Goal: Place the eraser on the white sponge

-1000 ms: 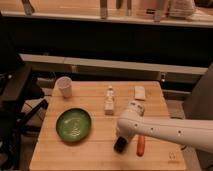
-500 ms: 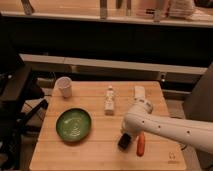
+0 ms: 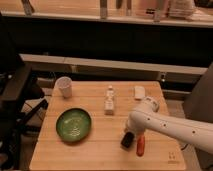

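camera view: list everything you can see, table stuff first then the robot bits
table: one, light wood, centre of view
cup: one, white, back left of the table
plate: one, green, front left
bottle-like figure: one, white, upright, middle of the table toward the back
white sponge: one, white, back right
gripper tip: one, black, front right, just left of the carrot-shaped object
carrot-shaped object: one, orange-red, front right
arm: one, white, reaching in from the right
hand: one, at the arm's tip, above the table, just left of the carrot-shaped object; contact not clear
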`<control>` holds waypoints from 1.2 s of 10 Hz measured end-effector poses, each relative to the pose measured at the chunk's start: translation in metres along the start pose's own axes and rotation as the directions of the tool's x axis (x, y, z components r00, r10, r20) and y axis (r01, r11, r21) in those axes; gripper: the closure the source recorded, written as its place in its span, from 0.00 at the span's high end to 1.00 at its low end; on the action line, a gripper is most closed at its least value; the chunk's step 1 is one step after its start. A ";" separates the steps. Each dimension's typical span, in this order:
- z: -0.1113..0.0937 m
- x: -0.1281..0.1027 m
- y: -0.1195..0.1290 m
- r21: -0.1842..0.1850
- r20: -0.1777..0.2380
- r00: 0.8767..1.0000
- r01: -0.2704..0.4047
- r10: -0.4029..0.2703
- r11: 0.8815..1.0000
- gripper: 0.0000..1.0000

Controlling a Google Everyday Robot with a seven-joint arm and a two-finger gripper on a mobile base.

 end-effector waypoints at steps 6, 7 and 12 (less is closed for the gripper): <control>0.003 0.007 0.005 -0.007 0.005 1.000 -0.010 0.010 1.000 0.05; 0.005 0.008 0.004 -0.002 0.013 1.000 -0.002 0.002 1.000 0.05; 0.008 0.019 0.003 0.006 0.015 1.000 -0.005 0.005 1.000 0.12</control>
